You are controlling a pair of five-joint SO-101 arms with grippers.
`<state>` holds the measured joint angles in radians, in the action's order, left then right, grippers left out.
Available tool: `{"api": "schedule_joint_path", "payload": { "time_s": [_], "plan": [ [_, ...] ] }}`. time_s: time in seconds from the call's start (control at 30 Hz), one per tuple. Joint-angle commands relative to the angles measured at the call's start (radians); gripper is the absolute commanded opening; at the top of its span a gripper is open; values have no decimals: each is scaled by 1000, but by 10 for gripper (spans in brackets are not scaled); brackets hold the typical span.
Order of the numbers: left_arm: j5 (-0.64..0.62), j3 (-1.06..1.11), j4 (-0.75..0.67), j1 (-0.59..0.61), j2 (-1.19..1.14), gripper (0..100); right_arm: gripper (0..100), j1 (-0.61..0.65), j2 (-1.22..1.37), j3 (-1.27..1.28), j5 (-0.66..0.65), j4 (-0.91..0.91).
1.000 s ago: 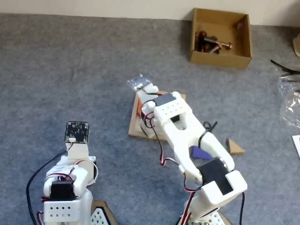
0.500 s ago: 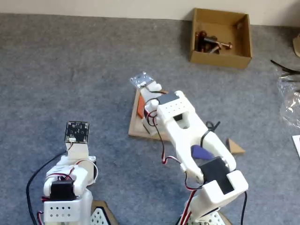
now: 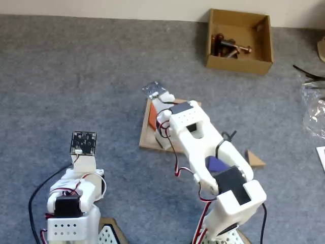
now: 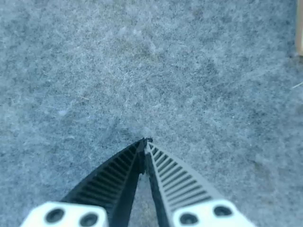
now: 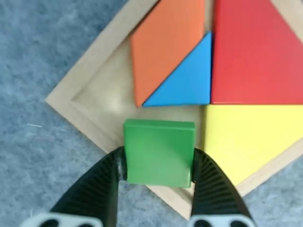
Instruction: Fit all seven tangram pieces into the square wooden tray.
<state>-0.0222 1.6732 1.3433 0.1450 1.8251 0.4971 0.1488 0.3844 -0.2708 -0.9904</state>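
My right gripper [image 5: 157, 163] is clamped on the green square [image 5: 159, 152], which hangs between the fingers and partly over the tray [image 5: 90, 71] rim. The free pocket is just past the fingertips, beside the blue triangle [image 5: 187, 80] and yellow piece [image 5: 246, 137]. If I let go here, I reckon it catches the rim and sits tilted, or a finger shoves yellow. The left gripper [image 4: 146, 140] is pinched together over carpet.

I get soft, even light across the carpet [image 3: 76, 66]. The right arm [image 3: 203, 147] throws only a faint shadow. The box [image 3: 238, 40] is dim inside, a plastic bag [image 3: 315, 114] glares, and the tray [image 5: 102, 101] floor has a pale sheen.
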Motion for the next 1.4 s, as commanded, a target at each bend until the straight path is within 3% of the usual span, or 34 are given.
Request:
{"api": "schedule_joint_path", "payload": {
  "time_s": [0.0,0.6,1.37],
  "plan": [
    [6,22,8,13,5,7,74,-13,8,-5,-6,62],
    [6,22,8,13,5,7,74,-13,15,-5,-6,176],
    [6,22,8,13,5,7,74,-12,4,-82,-2,51]
  ]
}}
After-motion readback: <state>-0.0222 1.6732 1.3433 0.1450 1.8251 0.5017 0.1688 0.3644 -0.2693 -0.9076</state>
